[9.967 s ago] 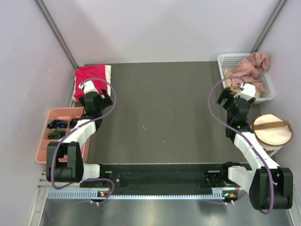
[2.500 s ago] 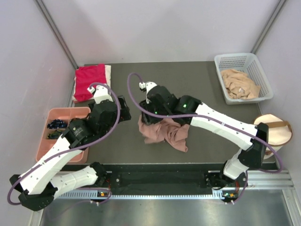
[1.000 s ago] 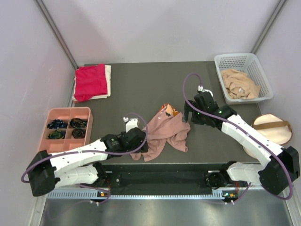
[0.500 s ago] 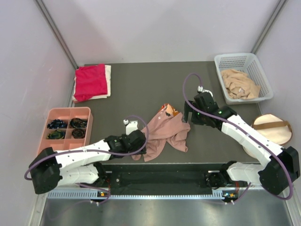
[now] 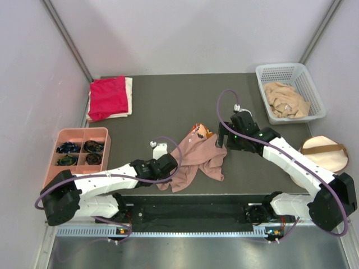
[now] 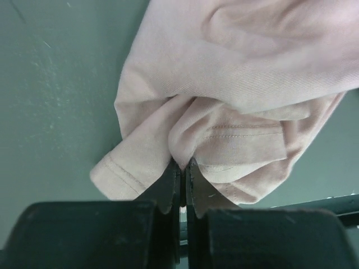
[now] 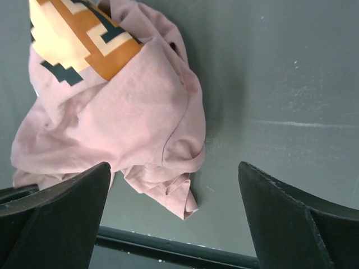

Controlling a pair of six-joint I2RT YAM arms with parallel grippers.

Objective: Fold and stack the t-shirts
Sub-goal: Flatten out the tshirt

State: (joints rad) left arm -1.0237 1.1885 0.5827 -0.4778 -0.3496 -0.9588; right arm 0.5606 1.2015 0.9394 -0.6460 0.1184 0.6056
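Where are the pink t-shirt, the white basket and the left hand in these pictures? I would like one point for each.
pink t-shirt (image 5: pixel 196 158): top view, on the crumpled middle of the cloth.
white basket (image 5: pixel 280 66): top view, on its far rim.
left hand (image 6: pixel 183 171): left wrist view, between its fingertips, which are shut on a fold of the shirt.

Dark table (image 5: pixel 168 106) bears a crumpled dusty-pink t-shirt (image 5: pixel 196 159) near its front edge; beyond that shirt to the left, a folded red t-shirt (image 5: pixel 107 96) atop a white one (image 5: pixel 129 89); beyond it to the right, a mesh basket (image 5: pixel 280 72)
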